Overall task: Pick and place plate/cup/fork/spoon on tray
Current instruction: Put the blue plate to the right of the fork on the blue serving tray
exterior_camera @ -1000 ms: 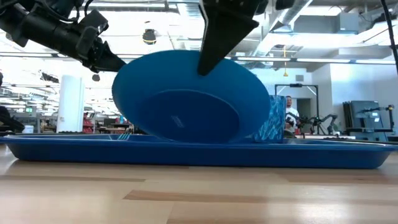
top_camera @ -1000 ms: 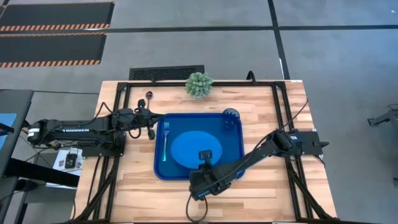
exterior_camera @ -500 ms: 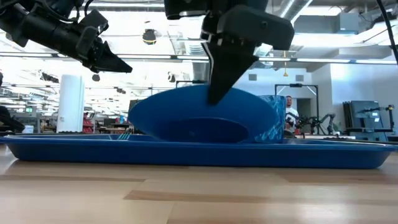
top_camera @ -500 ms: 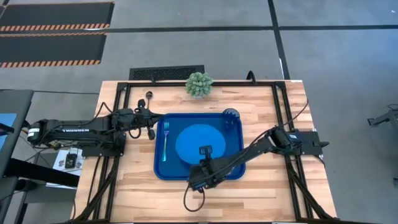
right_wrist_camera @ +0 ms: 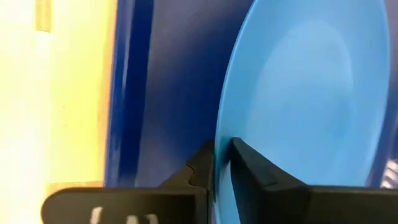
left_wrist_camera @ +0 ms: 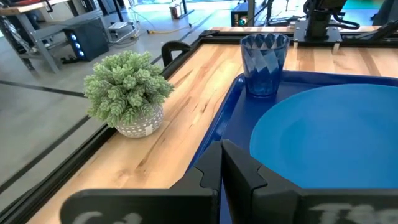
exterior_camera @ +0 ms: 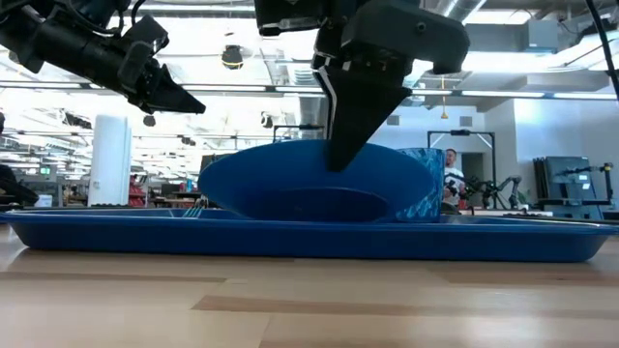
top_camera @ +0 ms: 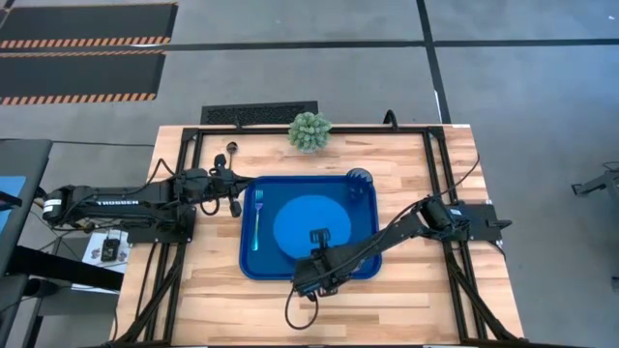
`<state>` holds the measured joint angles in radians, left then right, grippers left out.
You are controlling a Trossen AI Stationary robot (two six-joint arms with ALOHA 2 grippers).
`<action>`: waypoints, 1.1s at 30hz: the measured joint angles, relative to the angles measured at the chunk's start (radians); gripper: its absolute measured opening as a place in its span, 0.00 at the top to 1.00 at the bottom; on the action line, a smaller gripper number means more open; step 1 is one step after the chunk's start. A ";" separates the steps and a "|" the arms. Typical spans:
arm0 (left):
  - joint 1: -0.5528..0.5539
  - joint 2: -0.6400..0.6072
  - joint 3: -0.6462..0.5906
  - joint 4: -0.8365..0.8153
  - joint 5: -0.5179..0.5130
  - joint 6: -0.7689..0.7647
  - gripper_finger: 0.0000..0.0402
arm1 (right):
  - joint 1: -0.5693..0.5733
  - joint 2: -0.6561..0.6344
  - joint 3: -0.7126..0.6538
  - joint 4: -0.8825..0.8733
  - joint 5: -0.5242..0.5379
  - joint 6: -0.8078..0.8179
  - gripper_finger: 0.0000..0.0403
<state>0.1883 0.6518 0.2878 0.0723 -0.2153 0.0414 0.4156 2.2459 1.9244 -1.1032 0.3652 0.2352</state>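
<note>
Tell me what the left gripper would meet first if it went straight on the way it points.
Likely the cup. The left gripper, fingers shut, points over the tray's near rim toward the cup, with the plate off to one side. Depth is unclear, so it might brush the rim first.

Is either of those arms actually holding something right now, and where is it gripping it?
Yes: the right gripper holds the plate by its rim, the edge pinched between its jaws. The left gripper holds nothing.
</note>
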 joint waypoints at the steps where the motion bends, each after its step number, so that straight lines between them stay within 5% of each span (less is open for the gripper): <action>1: 0.000 0.000 0.000 0.000 0.000 0.000 1.00 | -0.002 0.000 0.000 0.001 -0.007 0.000 0.85; 17: 0.000 0.000 0.000 -0.004 0.000 0.000 1.00 | -0.053 0.000 0.000 0.040 0.002 -0.001 0.95; 33: 0.000 0.000 0.000 -0.011 0.000 -0.002 1.00 | -0.057 0.000 -0.069 0.110 -0.026 0.048 0.94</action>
<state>0.1886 0.6518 0.2878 0.0616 -0.2153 0.0399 0.3590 2.2463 1.8557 -0.9933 0.3390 0.2832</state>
